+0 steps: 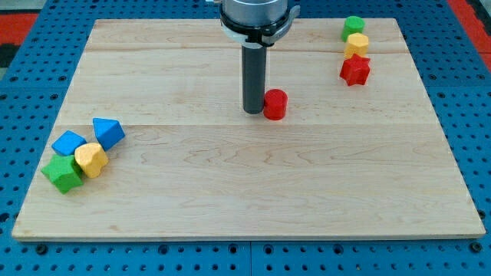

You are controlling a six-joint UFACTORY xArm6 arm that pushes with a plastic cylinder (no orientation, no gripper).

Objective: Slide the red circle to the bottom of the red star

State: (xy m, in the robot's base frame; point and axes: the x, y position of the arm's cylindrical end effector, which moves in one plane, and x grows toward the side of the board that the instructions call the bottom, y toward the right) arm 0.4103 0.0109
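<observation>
The red circle (pixel 275 103) lies on the wooden board a little above the board's middle. My tip (pixel 253 111) stands right against its left side, touching it. The red star (pixel 354 70) lies at the view's upper right, well to the right of and slightly above the red circle. A yellow block (pixel 356 44) sits directly above the star and a green block (pixel 353 25) above that.
At the view's lower left lies a cluster: a blue triangle (pixel 107 132), a blue block (pixel 69 142), a yellow block (pixel 91 159) and a green block (pixel 62 173). The board's right edge (pixel 453 153) is past the star.
</observation>
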